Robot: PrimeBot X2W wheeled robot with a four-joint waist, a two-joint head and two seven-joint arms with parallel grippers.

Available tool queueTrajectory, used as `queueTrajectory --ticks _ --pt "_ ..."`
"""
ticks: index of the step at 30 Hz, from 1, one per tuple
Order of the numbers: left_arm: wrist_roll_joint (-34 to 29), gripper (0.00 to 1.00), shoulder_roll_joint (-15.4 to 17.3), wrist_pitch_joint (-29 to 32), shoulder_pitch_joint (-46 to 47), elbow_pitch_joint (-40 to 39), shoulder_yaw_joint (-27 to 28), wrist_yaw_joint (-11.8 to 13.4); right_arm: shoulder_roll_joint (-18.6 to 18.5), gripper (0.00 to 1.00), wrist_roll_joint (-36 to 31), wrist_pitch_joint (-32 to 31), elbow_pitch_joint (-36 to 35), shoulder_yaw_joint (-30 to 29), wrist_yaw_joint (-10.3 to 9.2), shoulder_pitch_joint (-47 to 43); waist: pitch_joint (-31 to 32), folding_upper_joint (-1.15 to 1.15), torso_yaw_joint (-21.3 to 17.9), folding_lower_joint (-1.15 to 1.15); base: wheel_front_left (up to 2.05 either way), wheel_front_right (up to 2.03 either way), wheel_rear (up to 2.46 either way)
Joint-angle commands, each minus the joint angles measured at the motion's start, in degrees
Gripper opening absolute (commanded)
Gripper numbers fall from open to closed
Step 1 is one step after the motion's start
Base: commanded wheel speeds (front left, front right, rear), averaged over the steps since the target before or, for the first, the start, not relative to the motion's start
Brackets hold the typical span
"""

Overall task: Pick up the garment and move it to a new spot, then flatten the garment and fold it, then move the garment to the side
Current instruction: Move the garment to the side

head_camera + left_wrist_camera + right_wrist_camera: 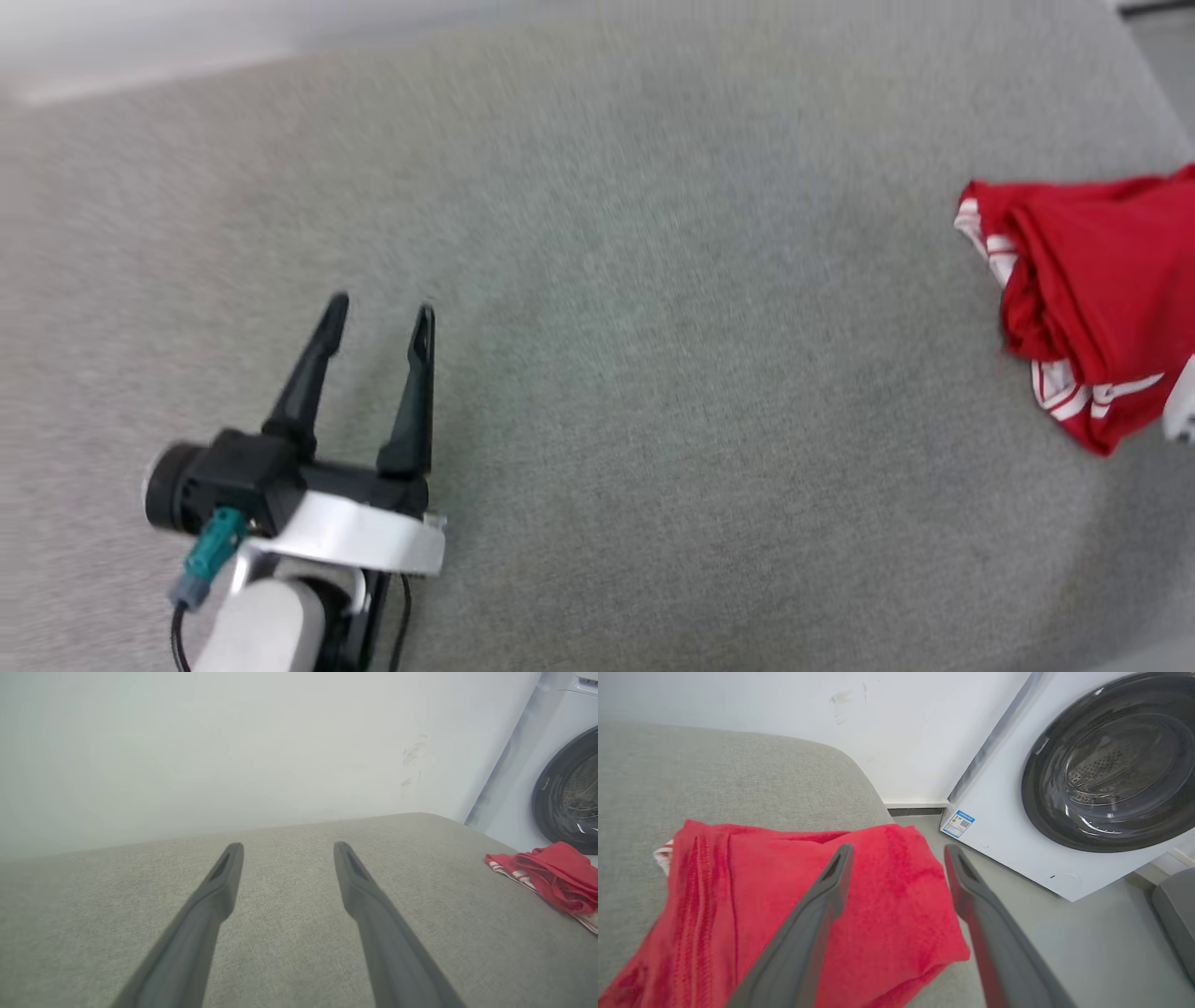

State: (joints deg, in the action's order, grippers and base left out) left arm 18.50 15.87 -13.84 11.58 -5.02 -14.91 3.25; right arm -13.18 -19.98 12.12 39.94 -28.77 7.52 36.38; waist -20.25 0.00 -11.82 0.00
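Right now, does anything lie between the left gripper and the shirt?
Nothing visible does. Bare grey padding stretches from the open left gripper to the crumpled red shirt at the far right.

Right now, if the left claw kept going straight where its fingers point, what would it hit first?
Probably the white wall beyond the grey cushion; the left gripper, open, points low over it, so it might graze the cushion's far edge first. The garment lies off to its right, outside that line.
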Motion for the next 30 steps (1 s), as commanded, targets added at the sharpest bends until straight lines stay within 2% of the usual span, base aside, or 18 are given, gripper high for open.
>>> queueTrajectory --ticks 1,9,15,22,30 --pt "0.4 1.00 -0.7 -0.5 -2.2 0.8 0.1 0.7 0.8 1.00 2.0 0.5 -1.9 1.4 -0.05 -3.7 6.9 0.00 2.9 0.00 0.00 0.00 0.00" --pt "1.4 1.00 -2.3 -1.0 -8.7 4.1 0.3 2.1 5.5 1.00 9.9 -3.1 -11.3 8.2 -0.05 -18.4 15.6 0.00 6.6 0.00 0.00 0.00 0.00" --pt "1.9 1.00 -2.7 -1.1 -12.3 5.5 0.5 2.9 8.7 1.00 16.3 -6.0 -18.8 14.3 -0.05 -27.5 19.9 0.00 10.0 0.00 0.00 0.00 0.00" --pt "2.4 1.00 -1.7 -1.2 -14.3 6.2 1.8 3.5 10.1 1.00 21.0 -7.2 -25.4 19.6 -0.05 -32.7 21.6 0.00 12.6 0.00 0.00 0.00 0.00" --pt "2.5 1.00 -0.1 -1.3 -15.8 7.3 3.4 3.7 10.3 1.00 23.7 -8.8 -37.4 23.8 -0.05 -39.0 22.8 0.00 14.1 0.00 0.00 0.00 0.00"
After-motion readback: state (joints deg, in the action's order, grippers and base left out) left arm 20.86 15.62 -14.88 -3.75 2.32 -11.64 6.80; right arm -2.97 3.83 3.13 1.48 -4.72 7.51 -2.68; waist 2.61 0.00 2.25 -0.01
